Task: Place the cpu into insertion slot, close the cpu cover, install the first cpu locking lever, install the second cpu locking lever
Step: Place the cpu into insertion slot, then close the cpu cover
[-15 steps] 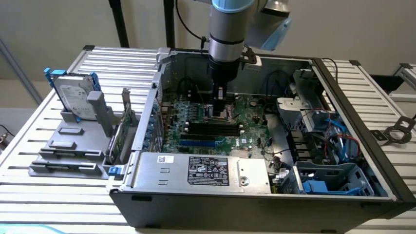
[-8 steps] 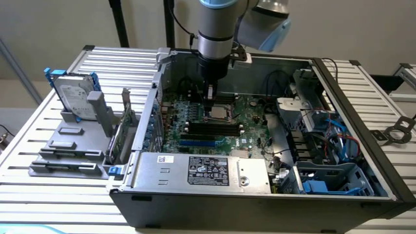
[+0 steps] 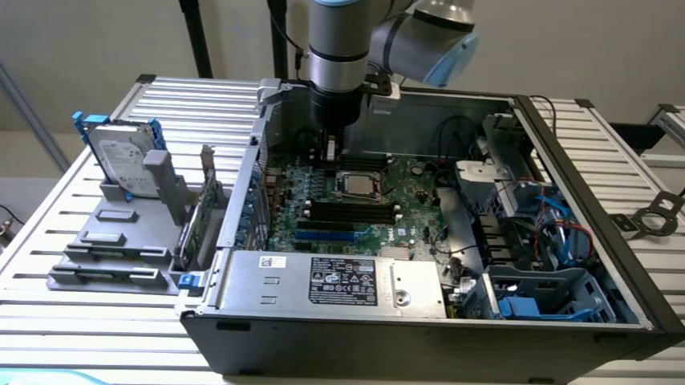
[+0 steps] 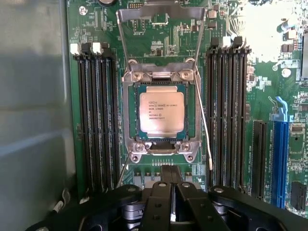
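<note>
Nearest in the exterior view, the power supply lines the case's front edge. Behind it lie the memory slots, then the cpu, seated in the slot at frame centre with open room above. The cover stands raised on its hinge, and a thin lever juts free beside the rim. The gripper, jaws pressed together and empty, hangs just upper left of the slot, with the case wall close behind it.

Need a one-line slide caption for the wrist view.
Wrist view: cpu seated in the insertion slot, cpu cover raised open, gripper hovering close by.
</note>
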Robot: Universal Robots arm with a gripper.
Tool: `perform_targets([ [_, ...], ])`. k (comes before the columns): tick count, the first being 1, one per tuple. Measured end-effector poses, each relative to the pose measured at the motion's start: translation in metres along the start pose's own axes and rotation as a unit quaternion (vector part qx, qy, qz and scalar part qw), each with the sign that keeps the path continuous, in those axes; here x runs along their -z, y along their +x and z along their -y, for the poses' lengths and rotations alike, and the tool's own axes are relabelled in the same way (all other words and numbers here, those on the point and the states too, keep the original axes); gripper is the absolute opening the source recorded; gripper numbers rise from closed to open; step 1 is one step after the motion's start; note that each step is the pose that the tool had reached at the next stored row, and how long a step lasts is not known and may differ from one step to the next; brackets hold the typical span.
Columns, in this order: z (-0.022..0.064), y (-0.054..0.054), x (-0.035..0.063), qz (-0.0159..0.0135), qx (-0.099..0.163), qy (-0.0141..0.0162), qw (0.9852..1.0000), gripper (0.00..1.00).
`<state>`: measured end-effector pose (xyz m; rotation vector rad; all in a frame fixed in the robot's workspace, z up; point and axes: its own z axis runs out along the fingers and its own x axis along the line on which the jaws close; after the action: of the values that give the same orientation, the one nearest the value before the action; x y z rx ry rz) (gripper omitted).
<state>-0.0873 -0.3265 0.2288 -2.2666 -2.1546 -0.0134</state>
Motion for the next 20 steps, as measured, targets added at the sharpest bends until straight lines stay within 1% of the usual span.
perform_targets([
  [15,-0.0008,0.0,0.0,0.0,0.0,0.0001,1.0,0.11],
  [16,-0.0032,0.0,0.0002,-0.0001,0.0,0.0007,1.0,0.11],
  [17,-0.0071,0.0,0.0012,0.0,0.0,0.0019,1.0,0.11],
  [20,-0.0209,0.0,0.0074,0.0002,0.0,0.0062,1.0,0.11],
])
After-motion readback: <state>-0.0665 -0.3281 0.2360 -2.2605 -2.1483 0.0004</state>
